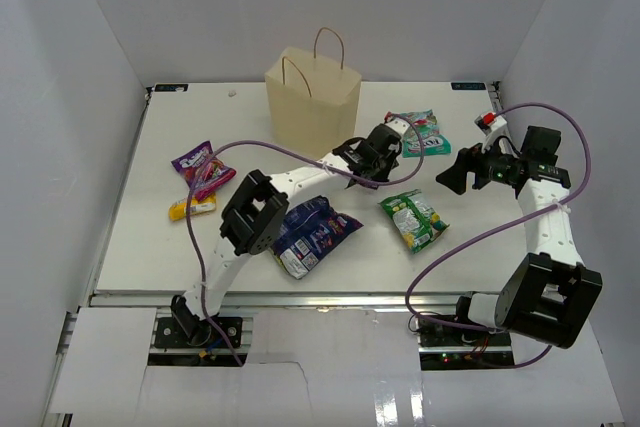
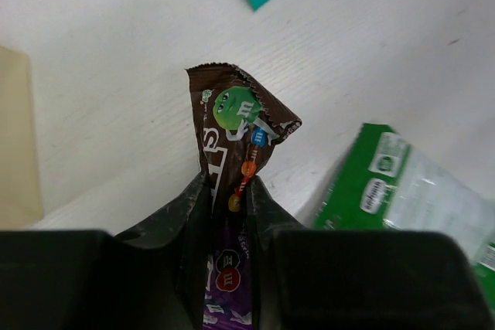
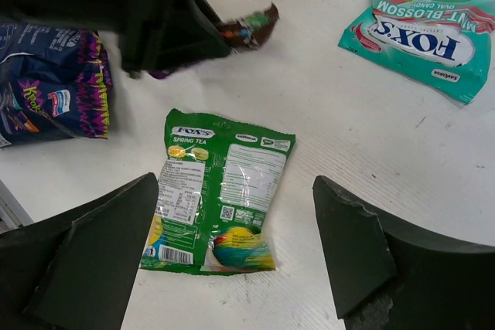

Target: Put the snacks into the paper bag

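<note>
Left end effector (image 2: 229, 195) clamps a brown candy pack (image 2: 236, 117); I should carry it over the paper bag (image 1: 312, 97), above its open mouth, before letting go.

Glossy plastic snacks (image 3: 219, 191), matt paper bag (image 1: 312, 97)

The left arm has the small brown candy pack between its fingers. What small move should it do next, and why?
Probably raise the left gripper and swing it toward the paper bag. Its fingers are shut on the brown candy pack, the pack sits close to the table, and the bag stands upright nearby with its open top seemingly higher.
</note>
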Motion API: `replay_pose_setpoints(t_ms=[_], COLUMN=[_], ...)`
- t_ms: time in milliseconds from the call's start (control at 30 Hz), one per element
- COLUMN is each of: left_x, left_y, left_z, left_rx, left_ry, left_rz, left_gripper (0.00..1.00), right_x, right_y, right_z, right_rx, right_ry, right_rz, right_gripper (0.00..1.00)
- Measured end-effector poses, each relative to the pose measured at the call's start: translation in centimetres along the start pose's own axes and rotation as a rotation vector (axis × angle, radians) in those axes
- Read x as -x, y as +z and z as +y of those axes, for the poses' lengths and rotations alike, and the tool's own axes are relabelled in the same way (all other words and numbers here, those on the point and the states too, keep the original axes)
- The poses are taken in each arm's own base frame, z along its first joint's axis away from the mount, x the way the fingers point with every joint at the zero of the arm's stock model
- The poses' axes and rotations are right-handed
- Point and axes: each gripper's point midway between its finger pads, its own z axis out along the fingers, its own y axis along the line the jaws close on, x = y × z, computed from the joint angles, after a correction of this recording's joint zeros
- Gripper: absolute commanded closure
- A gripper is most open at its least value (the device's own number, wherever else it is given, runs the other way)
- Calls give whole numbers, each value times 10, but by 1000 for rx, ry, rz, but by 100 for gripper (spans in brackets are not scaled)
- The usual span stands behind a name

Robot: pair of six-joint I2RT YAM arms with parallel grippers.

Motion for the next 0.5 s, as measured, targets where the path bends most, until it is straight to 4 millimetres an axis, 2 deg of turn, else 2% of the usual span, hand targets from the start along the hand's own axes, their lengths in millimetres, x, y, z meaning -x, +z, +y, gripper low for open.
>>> replay_pose_setpoints(t_ms=[67,200,233,267,333,433,500], left_x=[25,111,144,170,218,260,271], left_y=[-26,-110,-144,-171,-226,-281,-294], left_z=[2,11,23,36,77,140,170], left_rx=[-11,-48,-54,-58,-44,9,46], left_ry=[-18,-106,-151,-199,-316,-467,-546], left_rz=[-49,-259,-350,-427,-592,-784,-853], left_gripper=[86,87,87,87,87,87,87], right_x=[-1,-3,-4,-6,-8,-10,-11], right_y=[0,1,1,1,2,3,4], right_z=[0,0,0,1,1,0,-1], right_rx=[1,2,3,4,7,10,11], right_ry=[-3,-2,0,3,12,19,22], right_rz=[1,3,4,6,12,16,18], right_gripper=[13,13,13,13,14,14,14])
